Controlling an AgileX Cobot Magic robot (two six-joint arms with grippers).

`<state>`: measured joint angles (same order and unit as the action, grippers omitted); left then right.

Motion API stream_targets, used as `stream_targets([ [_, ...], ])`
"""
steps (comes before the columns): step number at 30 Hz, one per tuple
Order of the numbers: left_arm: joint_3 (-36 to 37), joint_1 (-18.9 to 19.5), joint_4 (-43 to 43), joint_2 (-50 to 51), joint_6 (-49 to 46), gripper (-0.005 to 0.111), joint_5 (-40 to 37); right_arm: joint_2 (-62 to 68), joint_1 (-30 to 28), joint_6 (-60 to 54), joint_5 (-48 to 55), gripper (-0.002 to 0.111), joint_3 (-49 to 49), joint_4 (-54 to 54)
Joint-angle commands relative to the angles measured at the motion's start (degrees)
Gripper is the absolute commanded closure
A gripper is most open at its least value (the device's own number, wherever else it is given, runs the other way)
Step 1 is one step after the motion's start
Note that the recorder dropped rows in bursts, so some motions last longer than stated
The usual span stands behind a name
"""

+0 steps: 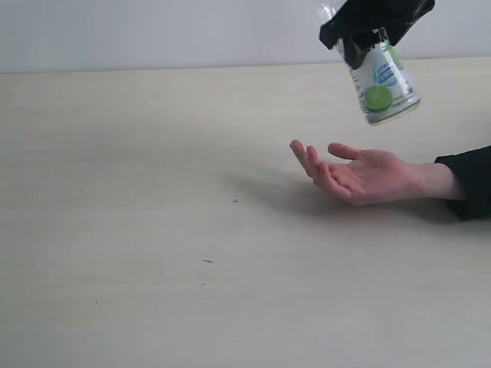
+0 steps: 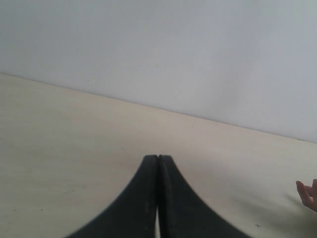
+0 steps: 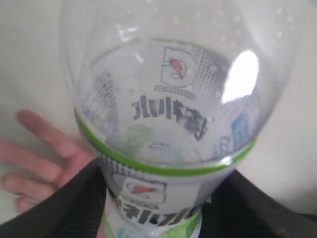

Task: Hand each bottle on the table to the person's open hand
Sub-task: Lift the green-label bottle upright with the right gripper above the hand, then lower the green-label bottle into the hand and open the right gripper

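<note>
Your right pincer (image 1: 370, 37) hangs high over the far right of the counter (image 1: 153, 230), clamped on the bottle (image 1: 381, 80). Its black fingers (image 3: 74, 203) press against opposite sides of the bottle's labelled body, opened only as wide as the bottle itself. The bottle is clear plastic with a white label, a green band and a lime-green disc. In the exterior view it sticks out below the pincer and is tilted, with its lower end swung down and to the right. It is fully in the air and touches neither the counter nor anything else except the pincer.

The person's hand (image 1: 360, 175) lies below the bottle and a little to its left. It rests palm up on the counter, fingers spread and pointing left, with a dark sleeve (image 1: 469, 182) at the wrist by the right edge. There is a clear gap between bottle and palm. In the right wrist view you see the open fingers of that hand beside and beyond the bottle.

Your left pincer (image 2: 158, 158) has its two dark fingers pressed together at the tips, with nothing between them. It is over bare counter, and the person's fingertips just show at the edge of its view. A few small dark specks dot the counter near the middle.
</note>
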<state>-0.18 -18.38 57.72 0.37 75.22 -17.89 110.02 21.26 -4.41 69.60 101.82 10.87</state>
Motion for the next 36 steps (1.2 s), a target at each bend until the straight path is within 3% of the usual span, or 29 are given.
stream_targets([
  [1,0.2,0.1,0.2,-0.4,0.0,0.107,-0.3,-2.4,-0.3,7.5,0.4,0.108,-3.1,-10.2],
  [5,0.2,0.1,0.2,-0.4,0.0,0.107,-0.3,-3.6,-0.3,7.5,0.4,0.108,-8.3,-17.5],
  [13,0.2,0.1,0.2,-0.4,0.0,0.107,-0.3,-5.8,-0.3,9.6,0.4,0.108,-18.6,-18.4],
  [24,0.2,0.1,0.2,-0.4,0.0,0.107,-0.3,-3.4,-0.3,16.9,0.4,0.107,-19.6,-7.1],
  [31,0.2,0.1,0.2,-0.4,0.0,0.107,-0.3,1.6,-0.3,16.9,0.4,0.089,-19.6,-9.0],
  [36,0.2,0.1,0.2,-0.4,0.0,0.107,-0.3,2.9,-0.3,17.6,0.4,0.067,-19.6,-6.9],
])
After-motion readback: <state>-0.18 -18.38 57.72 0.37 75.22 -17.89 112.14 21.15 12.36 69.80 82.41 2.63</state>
